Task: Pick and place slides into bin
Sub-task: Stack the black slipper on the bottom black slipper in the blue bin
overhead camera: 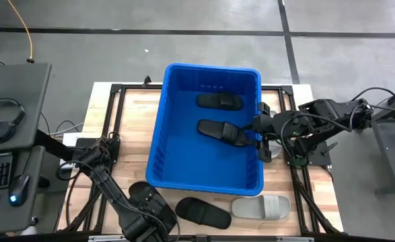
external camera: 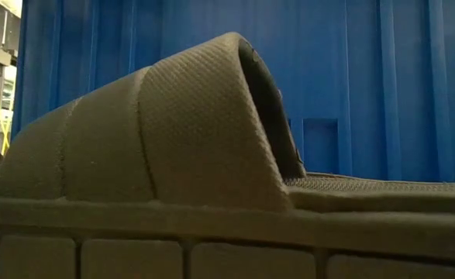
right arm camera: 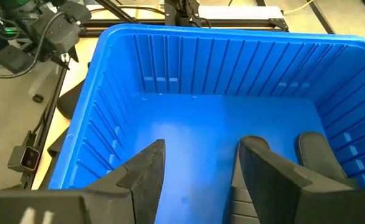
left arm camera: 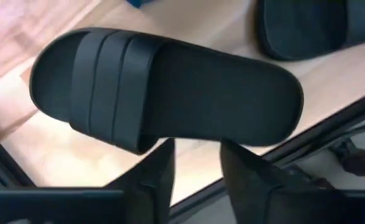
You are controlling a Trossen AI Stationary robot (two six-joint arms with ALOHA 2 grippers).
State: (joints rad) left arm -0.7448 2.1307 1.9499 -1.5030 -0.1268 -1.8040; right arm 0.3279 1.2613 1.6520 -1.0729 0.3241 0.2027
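Note:
The blue bin [overhead camera: 158, 144] stands mid-table with two black slides in it, one at the far side [overhead camera: 219, 101] and one in the middle [overhead camera: 217, 130]. My right gripper [overhead camera: 256, 132] is open over the bin's right rim. In the right wrist view the gap between its fingers [right arm camera: 201, 158] shows bin floor and, along one finger, part of the middle slide. My left gripper [overhead camera: 151, 210] is open at the near left, its fingers [left arm camera: 198, 155] just short of the long edge of a black slide [left arm camera: 163, 93] lying sole-down on the table. My right gripper holds nothing between its fingers. The black slide shows along the inner side of one finger [right arm camera: 263, 174]; I cannot tell whether they touch.
Another black slide [overhead camera: 202, 212] and a light grey slide [overhead camera: 261, 206] lie on the table near the front edge, in front of the bin. A slide seen close up [external camera: 173, 124] fills the low view, with the bin wall [external camera: 382, 77] behind it. A desk with headphones stands left of the table.

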